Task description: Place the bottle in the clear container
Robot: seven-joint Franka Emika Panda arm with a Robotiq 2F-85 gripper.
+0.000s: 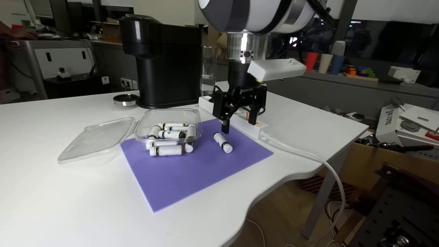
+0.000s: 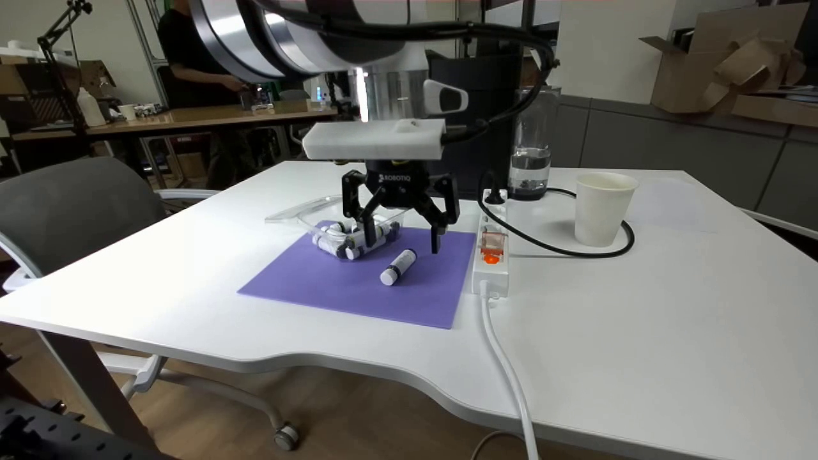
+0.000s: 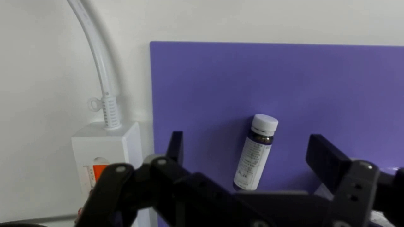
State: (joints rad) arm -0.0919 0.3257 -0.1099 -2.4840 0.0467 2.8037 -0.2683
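The bottle lies on its side on the purple mat, with a white label, dark neck and white cap; it also shows in an exterior view and the wrist view. The clear container stands open on the mat's far part, holding several look-alike bottles; it also shows in an exterior view. My gripper is open and empty above the mat, also seen in an exterior view. In the wrist view its fingers stand apart on either side of the bottle, not touching it.
The container's lid lies folded out. A black machine and a metal dish stand behind. A white power strip with a cable runs beside the mat. A paper cup and a glass vessel stand farther off.
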